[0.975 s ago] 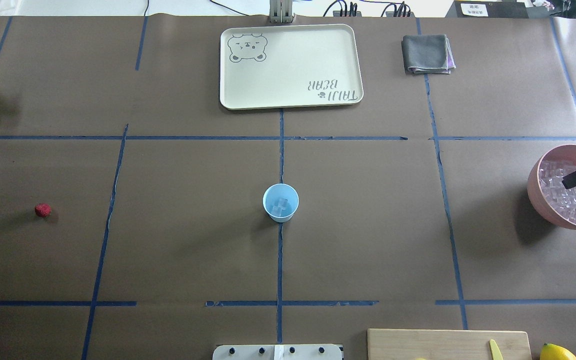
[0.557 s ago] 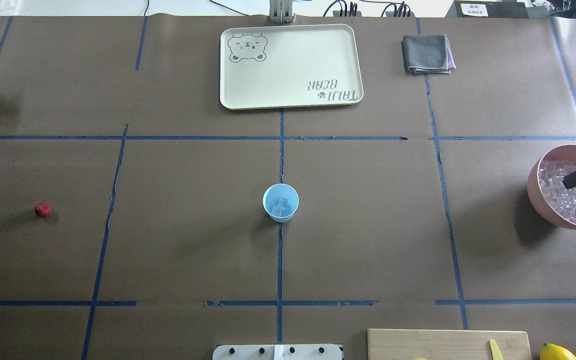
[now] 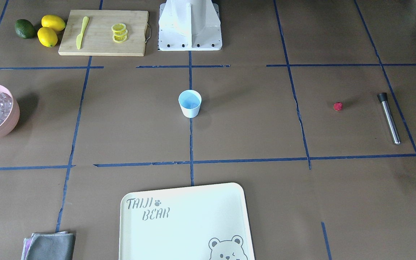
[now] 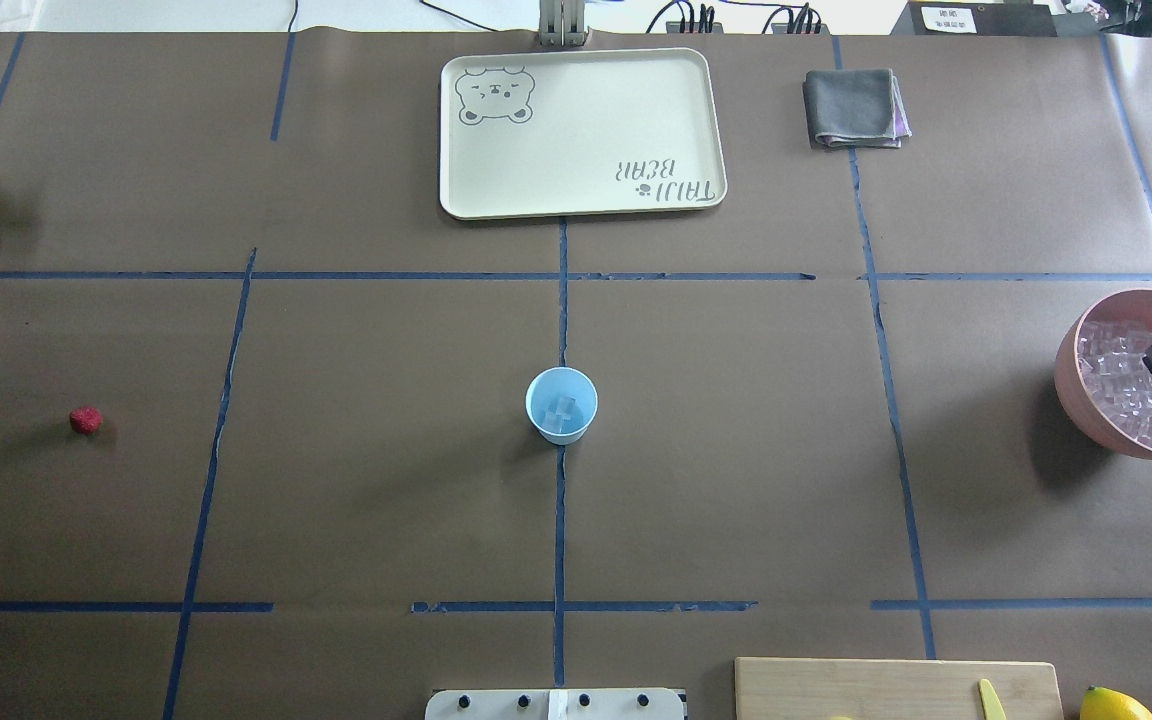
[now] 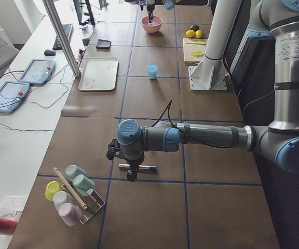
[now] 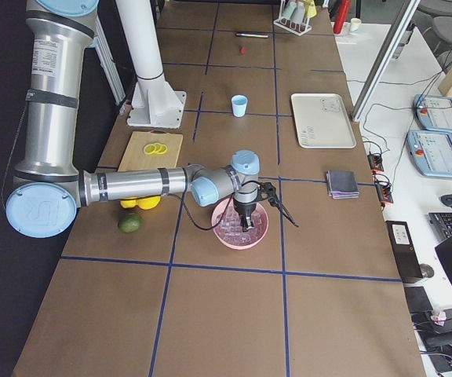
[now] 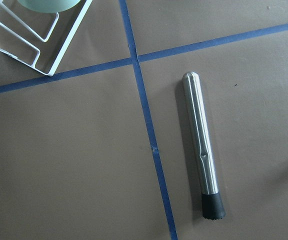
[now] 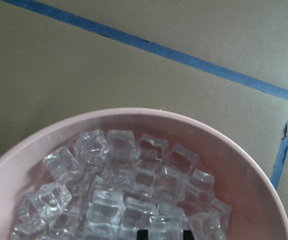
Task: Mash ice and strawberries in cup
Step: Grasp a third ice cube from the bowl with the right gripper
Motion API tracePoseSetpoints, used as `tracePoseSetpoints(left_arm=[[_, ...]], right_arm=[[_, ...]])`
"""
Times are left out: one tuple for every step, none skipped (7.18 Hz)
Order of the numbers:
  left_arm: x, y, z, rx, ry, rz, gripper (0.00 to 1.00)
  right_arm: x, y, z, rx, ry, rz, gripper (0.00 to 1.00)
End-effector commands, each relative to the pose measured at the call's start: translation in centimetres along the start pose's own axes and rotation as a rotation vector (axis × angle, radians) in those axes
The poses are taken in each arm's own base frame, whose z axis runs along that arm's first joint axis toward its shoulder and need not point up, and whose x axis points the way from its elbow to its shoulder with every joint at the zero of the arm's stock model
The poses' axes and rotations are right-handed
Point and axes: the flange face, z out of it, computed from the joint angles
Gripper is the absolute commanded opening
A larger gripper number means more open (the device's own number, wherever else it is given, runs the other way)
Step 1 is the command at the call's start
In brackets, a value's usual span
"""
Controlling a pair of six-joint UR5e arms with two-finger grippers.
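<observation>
- Right wrist: the right gripper (image 8: 166, 234) sits low over the pink bowl (image 8: 159, 116), which is heaped with ice (image 8: 129, 190). I see only two dark tips with a narrow gap and ice between them. Can't tell if they're clamped on a cube.
- My read: this is the ice-loading step. The next move needs a clean lift, a carry across to the cup, and a release above its mouth. Berry and mashing come after.
- Overhead: the cup (image 4: 561, 405) stands upright at table centre on the tape line, with some ice inside. The strawberry (image 4: 85, 420) lies on bare paper far out on the robot's left, well apart from the cup, so it's not loaded yet.
- Front: the muddler (image 3: 388, 117) lies flat near the strawberry, on the side away from the cup. No red shows inside the cup.
- Left wrist: the muddler is straight below, with the corner of a wire rack (image 7: 48, 73) at the frame edge. No fingers in frame.
- Left side: the left gripper (image 5: 132, 175) hangs high above the muddler. Can't tell from here whether it's apart or together. The rack holds pastel cups (image 5: 83, 184).
- Right side: the right arm is over the bowl, and the cup is well apart from it.
</observation>
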Motion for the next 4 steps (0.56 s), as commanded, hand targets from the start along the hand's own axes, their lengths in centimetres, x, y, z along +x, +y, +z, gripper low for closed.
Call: tracePoseSetpoints(left_arm=[[0.1,0.5,0.4,-0.002,0.035,-0.007,1.00],[0.2,0.6,0.4,-0.001,0.043,-0.008,1.00],[0.0,0.9,0.6,-0.004,0.044,-0.012,1.00],[0.1,0.9,0.4,-0.003,0.042,-0.013,1.00]], right_arm=[[0.7,-0.1,-0.8,0.017,0.000,0.016,0.06],[0.1,-0.4,-2.8,0.035,-0.002,0.021,0.04],[-1.5,-1.3,-5.5,0.028,0.003,0.033,0.04],[-4.7,-3.6,-9.7,0.044,-0.006,0.026,0.02]])
